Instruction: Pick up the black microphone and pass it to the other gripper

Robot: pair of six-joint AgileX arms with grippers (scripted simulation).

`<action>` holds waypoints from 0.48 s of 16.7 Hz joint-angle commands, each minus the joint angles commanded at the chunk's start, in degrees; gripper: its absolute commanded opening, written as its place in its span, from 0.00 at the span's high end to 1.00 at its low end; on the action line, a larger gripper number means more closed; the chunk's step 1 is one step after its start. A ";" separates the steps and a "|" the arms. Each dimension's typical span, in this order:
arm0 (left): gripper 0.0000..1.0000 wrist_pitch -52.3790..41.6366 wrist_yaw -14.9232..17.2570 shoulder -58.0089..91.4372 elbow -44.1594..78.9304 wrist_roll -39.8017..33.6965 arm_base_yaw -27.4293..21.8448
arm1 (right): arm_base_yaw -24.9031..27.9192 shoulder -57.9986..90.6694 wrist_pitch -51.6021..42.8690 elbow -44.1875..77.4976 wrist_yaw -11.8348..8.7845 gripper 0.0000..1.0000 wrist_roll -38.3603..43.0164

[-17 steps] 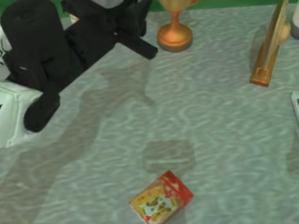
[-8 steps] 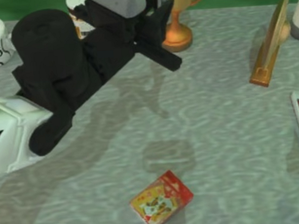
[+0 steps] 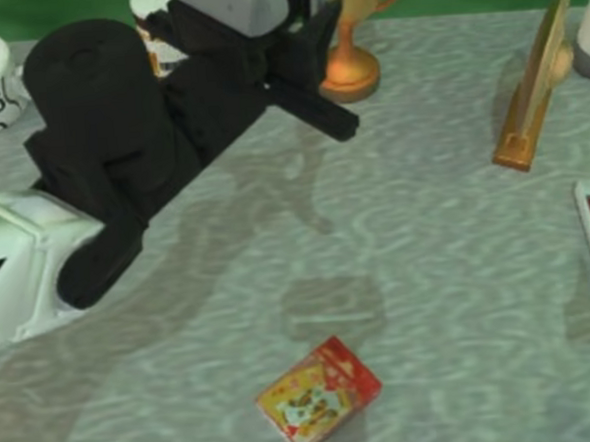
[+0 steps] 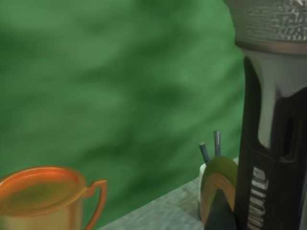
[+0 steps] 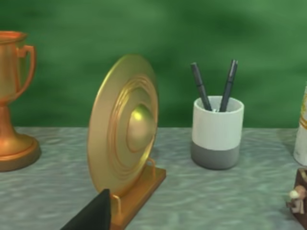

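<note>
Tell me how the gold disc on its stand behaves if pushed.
Gold disc stands on edge on a narrow stand, so a push on its face would probably tip it. It looks rigid and metallic, likely fairly heavy. Its round rim might roll if freed.

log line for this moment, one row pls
phase: microphone lifted | left gripper: raised near trophy, shut on black microphone | right gripper: out of top view, fingertip by gold plaque

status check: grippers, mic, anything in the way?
Left gripper raised at table's far left, jaws shut on the black microphone. Right arm out of the top view, handover not yet begun. Trophy close beside the jaws.
</note>
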 joint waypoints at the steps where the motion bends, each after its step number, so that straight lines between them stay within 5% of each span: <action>1: 1.00 0.00 0.00 0.00 0.00 0.00 0.00 | 0.34 0.65 0.20 0.52 -0.38 0.00 -0.05; 4: 1.00 0.00 0.00 0.00 0.00 0.00 0.00 | 2.81 6.21 1.74 4.51 -3.16 0.00 -0.36; 8: 1.00 0.00 0.00 0.00 0.00 0.00 0.00 | 8.28 21.22 6.09 14.54 -9.33 0.00 -0.63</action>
